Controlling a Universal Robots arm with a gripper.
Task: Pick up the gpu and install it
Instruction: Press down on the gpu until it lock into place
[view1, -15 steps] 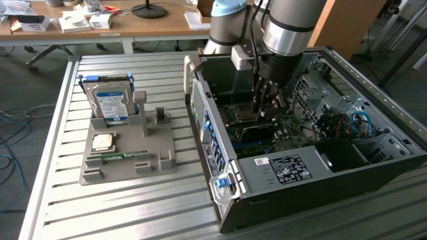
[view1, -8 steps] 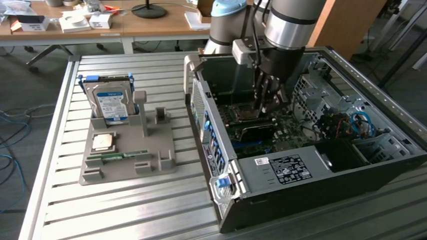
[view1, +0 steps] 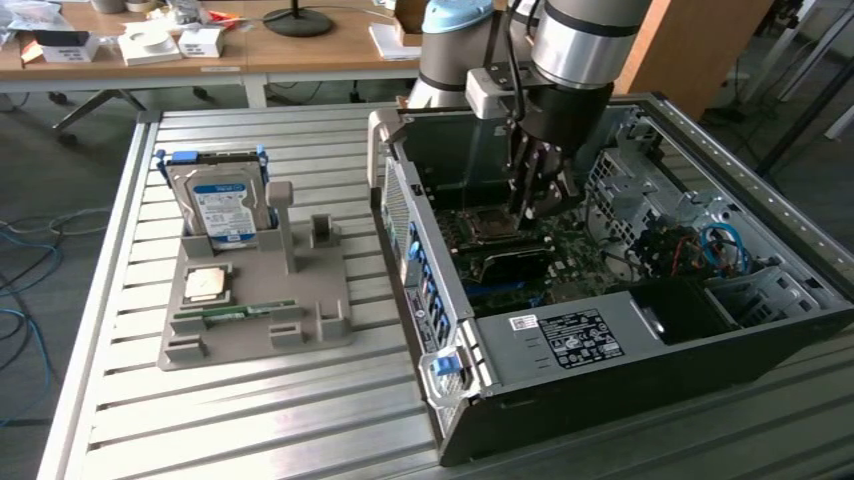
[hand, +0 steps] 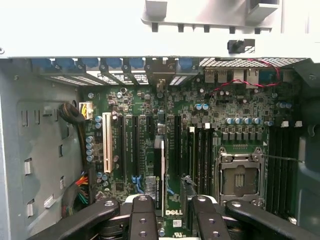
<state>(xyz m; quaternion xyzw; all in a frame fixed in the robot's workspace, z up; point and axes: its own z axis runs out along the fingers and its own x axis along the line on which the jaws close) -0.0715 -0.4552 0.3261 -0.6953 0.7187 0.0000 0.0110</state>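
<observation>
The robot arm is reaching down into an open computer case (view1: 607, 330) that is lying on its side on the slatted metal bench (view1: 240, 410). In the exterior view the gripper (view1: 541, 195) is hanging just above the motherboard (view1: 561, 255), close to the processor socket (view1: 487, 222).

In the wrist view the gripper (hand: 167, 212) has the gpu (hand: 158, 172) between its two inner fingers (hand: 143, 220) but is not yet gripping it. The dark card is standing edge-on, upright over the motherboard (hand: 235, 107), so that mostly its thin top edge and a labelled face are showing. It is sitting in line with the long black expansion slots (hand: 135, 145), between them and the next black slot (hand: 177, 145), with a white slot (hand: 107, 142) farther off to one side. Whether its lower edge is already seated in a slot cannot be told. The silver processor socket (hand: 240, 177) is lying just beside the gripper on the other side, and red wires (hand: 235, 82) are crossing the board near the case's rear wall.

On the bench, at the exterior view's left of the case, a grey parts holder (view1: 254, 310) is carrying a silver hard drive with a blue label (view1: 220, 205), standing upright, a processor chip (view1: 207, 285) lying flat and a narrow green RAM stick (view1: 247, 312).
</observation>
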